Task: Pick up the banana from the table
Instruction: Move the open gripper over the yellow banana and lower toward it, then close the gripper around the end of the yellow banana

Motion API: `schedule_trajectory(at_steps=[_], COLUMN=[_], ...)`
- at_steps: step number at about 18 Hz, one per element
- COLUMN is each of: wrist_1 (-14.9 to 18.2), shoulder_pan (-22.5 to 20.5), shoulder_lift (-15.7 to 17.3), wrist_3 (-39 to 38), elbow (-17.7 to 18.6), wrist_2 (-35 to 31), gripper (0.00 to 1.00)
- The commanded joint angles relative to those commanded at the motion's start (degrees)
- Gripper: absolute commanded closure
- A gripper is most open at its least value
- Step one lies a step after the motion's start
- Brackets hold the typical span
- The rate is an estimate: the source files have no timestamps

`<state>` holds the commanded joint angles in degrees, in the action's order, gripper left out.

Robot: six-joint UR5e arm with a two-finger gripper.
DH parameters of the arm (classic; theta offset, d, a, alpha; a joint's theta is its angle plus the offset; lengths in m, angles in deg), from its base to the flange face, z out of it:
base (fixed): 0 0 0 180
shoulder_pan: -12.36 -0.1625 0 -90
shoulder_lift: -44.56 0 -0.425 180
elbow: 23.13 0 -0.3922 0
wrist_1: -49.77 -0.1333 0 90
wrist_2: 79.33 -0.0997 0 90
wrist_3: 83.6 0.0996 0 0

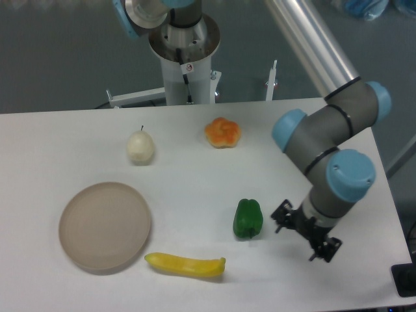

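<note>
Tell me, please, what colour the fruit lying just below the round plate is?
The banana is yellow, shown clearly in the fixed camera view.

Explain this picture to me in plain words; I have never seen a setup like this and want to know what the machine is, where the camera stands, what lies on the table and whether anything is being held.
This is one picture from a fixed camera looking down on a white table from its front. The grey and blue jointed thing is a robot arm; its base stands at the far edge. At its end is a small black hand with two fingers, hanging low near the table's right side. It holds nothing; whether its fingers are spread or closed is hard to tell from here.

On the table lie a yellow banana near the front, a round tan plate to its left, a green pepper just left of the hand, a pale pear and an orange bumpy fruit farther back.
</note>
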<state>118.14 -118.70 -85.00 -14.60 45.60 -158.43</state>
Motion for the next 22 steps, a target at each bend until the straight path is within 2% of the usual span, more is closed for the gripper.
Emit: schedule_trajectory(at_steps=[4, 9, 10, 11, 13, 15, 18, 22], wrist_1=[-0.7, -4.2, -6.4, -7.8, -8.3, -8.6, -10.7, -12.5], shoulder_pan=[3.7, 8.4, 9.3, 9.7, 9.8, 9.8, 9.9, 11.3], shoulder_lift=[0.5, 0.1, -0.2, -0.3, 0.7, 0.7, -0.2, -1.8], wrist_3=[-1.6, -3.5, -3.4, -3.2, -2.5, -1.5, -1.2, 1.6], elbow=[0.0, 0.4, 0.6, 1.7, 5.0, 5.5, 5.9, 6.2], wrist_2=[0.0, 0.0, 0.0, -0.2, -0.7, -0.8, -1.4, -7.7], gripper=[0.00, 0.00, 0.00, 0.00, 0.00, 0.00, 0.00, 0.00])
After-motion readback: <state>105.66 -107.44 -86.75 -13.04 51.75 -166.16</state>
